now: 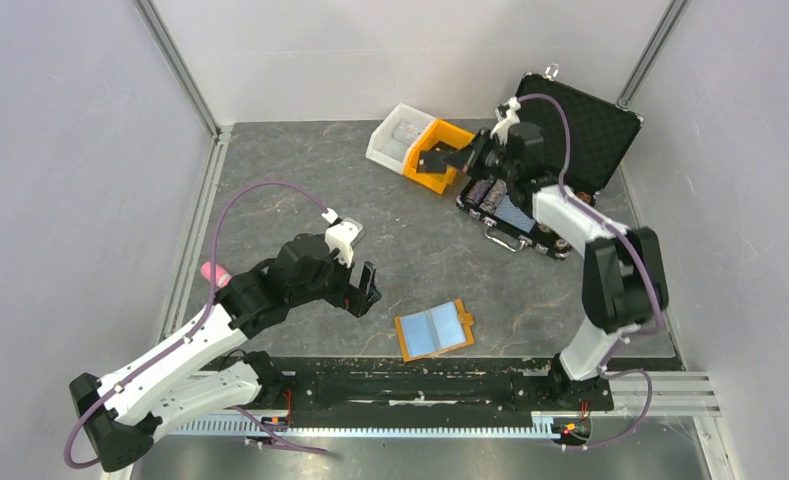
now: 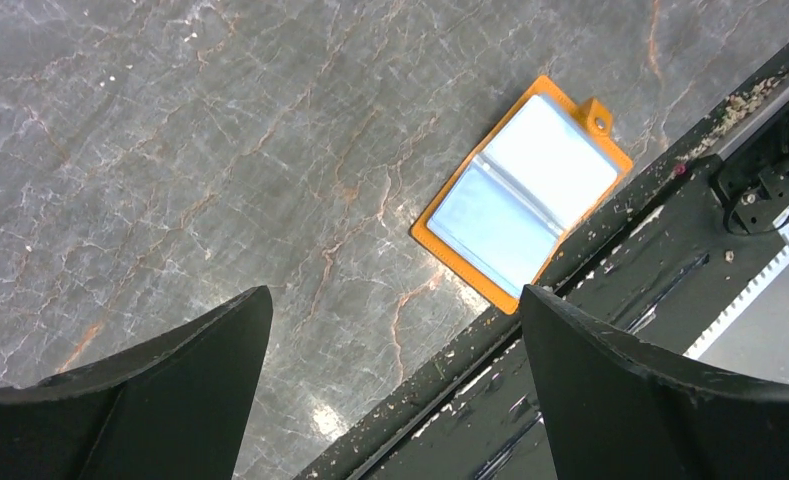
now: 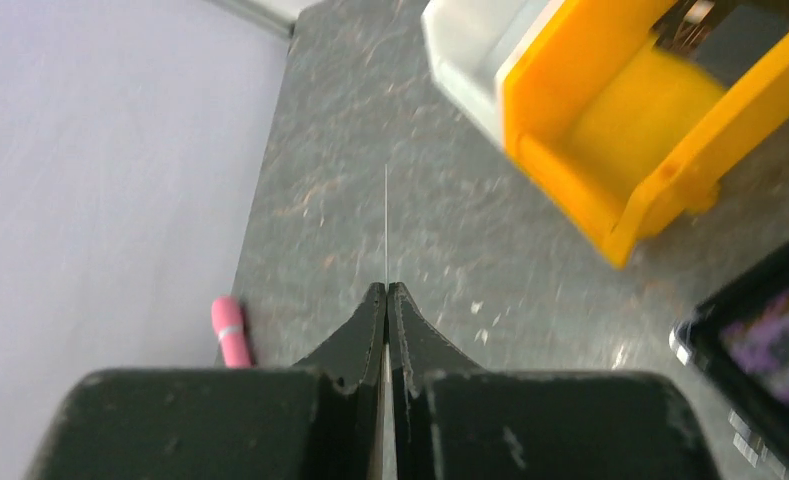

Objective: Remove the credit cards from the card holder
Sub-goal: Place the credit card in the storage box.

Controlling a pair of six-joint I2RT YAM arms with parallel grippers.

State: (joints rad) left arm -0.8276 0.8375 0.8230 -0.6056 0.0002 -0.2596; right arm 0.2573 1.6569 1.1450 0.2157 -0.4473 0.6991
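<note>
The card holder [image 1: 434, 330] lies open and flat near the table's front edge, orange-tan with light blue inner panels. It also shows in the left wrist view [image 2: 525, 195]. My left gripper [image 1: 365, 293] is open and empty, a little to the left of the holder, its jaws wide apart [image 2: 395, 300]. My right gripper [image 1: 462, 158] is at the back, shut on a thin dark card [image 1: 433, 160] held over the orange bin. In the right wrist view the card [image 3: 386, 220] shows edge-on as a thin line between the shut jaws [image 3: 387, 290].
An orange bin [image 1: 457, 130] and a white bin [image 1: 395, 135] stand at the back middle. An open black case [image 1: 580, 125] with chip rolls stands at the back right. A pink cylinder [image 1: 215, 272] lies at the left edge. A black rail runs along the front.
</note>
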